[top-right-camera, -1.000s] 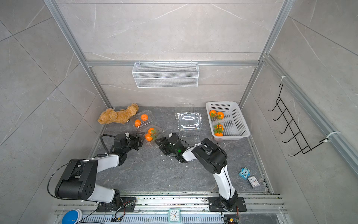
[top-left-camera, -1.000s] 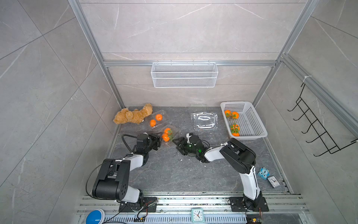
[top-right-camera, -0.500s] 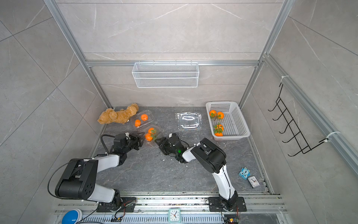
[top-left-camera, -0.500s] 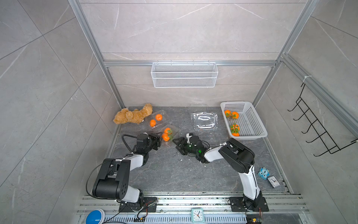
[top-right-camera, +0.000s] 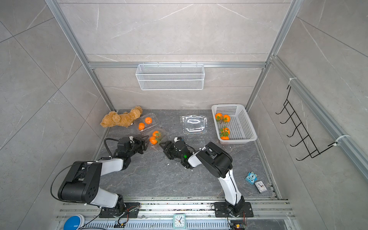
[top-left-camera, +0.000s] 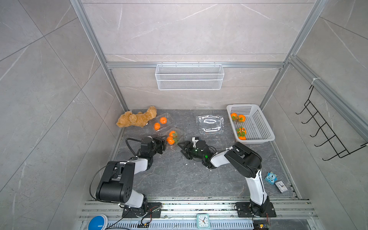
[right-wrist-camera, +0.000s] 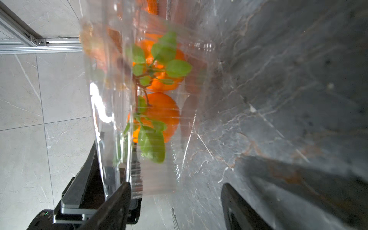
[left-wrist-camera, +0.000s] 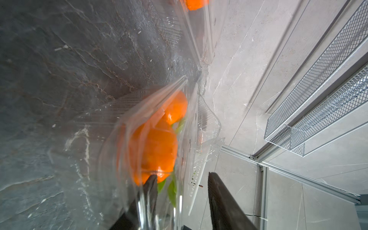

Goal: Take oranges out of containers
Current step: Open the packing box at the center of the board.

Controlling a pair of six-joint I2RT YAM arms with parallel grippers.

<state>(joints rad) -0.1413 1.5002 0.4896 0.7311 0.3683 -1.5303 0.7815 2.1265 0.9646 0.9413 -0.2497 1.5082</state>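
The left end effector (top-left-camera: 163,143) is part open around the rim of the near box (top-left-camera: 179,133). In the left wrist view its fingers (left-wrist-camera: 219,199) stand on either side of the clear plastic wall. Two leafy oranges (top-left-camera: 172,133) lie inside this box, which rests on the desk (top-left-camera: 171,179).

The right end effector (top-left-camera: 181,148) faces the same box from the other side. Its jaws are wide and hold nothing, and in the right wrist view one tip is close to the box's corner.

Beyond the near box is the far box (top-left-camera: 168,119), just beside the bear (top-left-camera: 137,118), with two oranges (top-left-camera: 163,120) in it. The empty box (top-left-camera: 211,124) lies open between the near box and the basket (top-left-camera: 258,123), where four oranges (top-left-camera: 241,117) lie along one wall.

The clock (top-left-camera: 203,220) on the front rail and the small clock (top-left-camera: 280,186) beside a blue toy (top-left-camera: 270,177) have dials whose numerals are too small to read.

Compared with a second ago, both arms, all the boxes and the fruit are where they were, and the left and right openings are unchanged.
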